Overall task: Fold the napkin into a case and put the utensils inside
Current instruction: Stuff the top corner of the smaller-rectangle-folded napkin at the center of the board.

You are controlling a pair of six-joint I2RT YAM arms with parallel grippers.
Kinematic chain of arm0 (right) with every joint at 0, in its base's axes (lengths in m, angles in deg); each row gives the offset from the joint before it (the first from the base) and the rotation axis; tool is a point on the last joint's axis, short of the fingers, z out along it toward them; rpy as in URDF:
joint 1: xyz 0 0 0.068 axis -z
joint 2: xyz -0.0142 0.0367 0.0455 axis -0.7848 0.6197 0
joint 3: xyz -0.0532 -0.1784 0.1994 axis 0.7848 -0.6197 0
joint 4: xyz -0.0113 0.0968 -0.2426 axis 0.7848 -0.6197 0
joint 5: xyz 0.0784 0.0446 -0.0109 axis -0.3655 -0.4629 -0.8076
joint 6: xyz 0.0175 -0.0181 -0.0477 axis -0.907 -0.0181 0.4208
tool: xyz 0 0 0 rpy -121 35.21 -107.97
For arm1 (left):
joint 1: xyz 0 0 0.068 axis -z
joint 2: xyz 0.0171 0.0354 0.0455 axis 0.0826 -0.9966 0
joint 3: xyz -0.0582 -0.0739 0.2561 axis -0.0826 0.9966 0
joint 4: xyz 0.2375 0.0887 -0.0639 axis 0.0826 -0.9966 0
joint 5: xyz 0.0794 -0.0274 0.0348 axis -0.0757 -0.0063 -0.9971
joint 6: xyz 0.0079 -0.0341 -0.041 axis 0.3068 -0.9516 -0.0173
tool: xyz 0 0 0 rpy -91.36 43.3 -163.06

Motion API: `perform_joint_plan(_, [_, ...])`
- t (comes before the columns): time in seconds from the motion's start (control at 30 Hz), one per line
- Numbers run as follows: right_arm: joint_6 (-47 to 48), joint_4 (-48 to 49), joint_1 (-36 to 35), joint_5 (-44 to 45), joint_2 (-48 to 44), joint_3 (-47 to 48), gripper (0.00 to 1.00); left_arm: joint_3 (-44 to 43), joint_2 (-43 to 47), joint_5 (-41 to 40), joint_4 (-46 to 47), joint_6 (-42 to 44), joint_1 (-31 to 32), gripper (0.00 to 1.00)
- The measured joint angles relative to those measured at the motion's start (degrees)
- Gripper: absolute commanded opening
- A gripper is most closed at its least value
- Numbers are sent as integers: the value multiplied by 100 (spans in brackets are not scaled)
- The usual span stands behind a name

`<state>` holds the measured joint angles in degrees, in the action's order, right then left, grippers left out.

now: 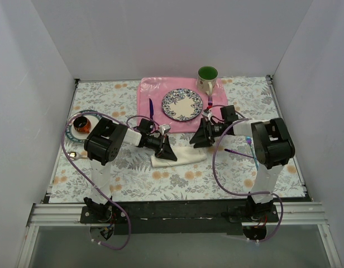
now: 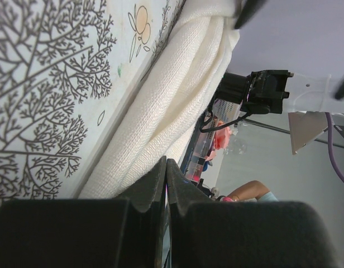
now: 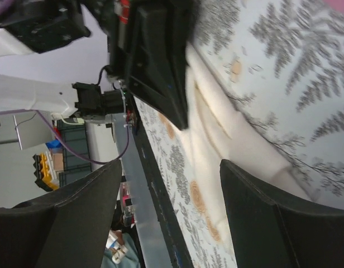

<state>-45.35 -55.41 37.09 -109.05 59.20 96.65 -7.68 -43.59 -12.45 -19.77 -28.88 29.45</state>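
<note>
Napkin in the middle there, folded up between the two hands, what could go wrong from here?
The napkin fold looks loose and puffy; with the right hand open, it may spring apart once the shut left hand lifts. The hands sit close together over the cloth, so either one moving could bump the other. The utensils lie by the right arm's cable, which might snag them.

Plain white walls (image 1: 161, 33) enclose a table (image 1: 133, 181) covered in floral-print cloth, evenly lit.
</note>
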Motion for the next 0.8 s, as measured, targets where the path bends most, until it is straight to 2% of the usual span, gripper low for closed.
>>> perform_joint_plan(0.1, [122,-11,0,146,382,-173,78,-4,-4,2,-4,0,0,0])
perform_joint_plan(0.23, [321,-197,33,-90,542,-90,75,-13,-13,20,-11,20,-2,0])
perform_joint_plan(0.33, [629,-581,4,13,529,111,66,-20,-15,20,-33,37,-2,0])
perform_joint_plan(0.37, [787,-765,-15,94,516,216,61,-22,-15,22,-42,42,-4,0])
perform_joint_plan(0.4, [955,-962,-31,164,492,330,51,-26,-15,22,-46,44,-4,0])
perform_joint_plan(0.47, [1447,-1401,-48,341,367,592,43,-28,-20,22,-50,48,-4,0])
perform_joint_plan(0.63, [2573,-2286,-52,1027,-295,1307,41,-46,-28,37,-72,70,-7,0])
perform_joint_plan(0.77, [3440,-2894,-52,1729,-535,1777,17,-59,-37,46,-87,90,-7,0])
perform_joint_plan(0.8, [3657,-3062,-55,1915,-474,1934,15,-59,-37,48,-90,92,-7,0])
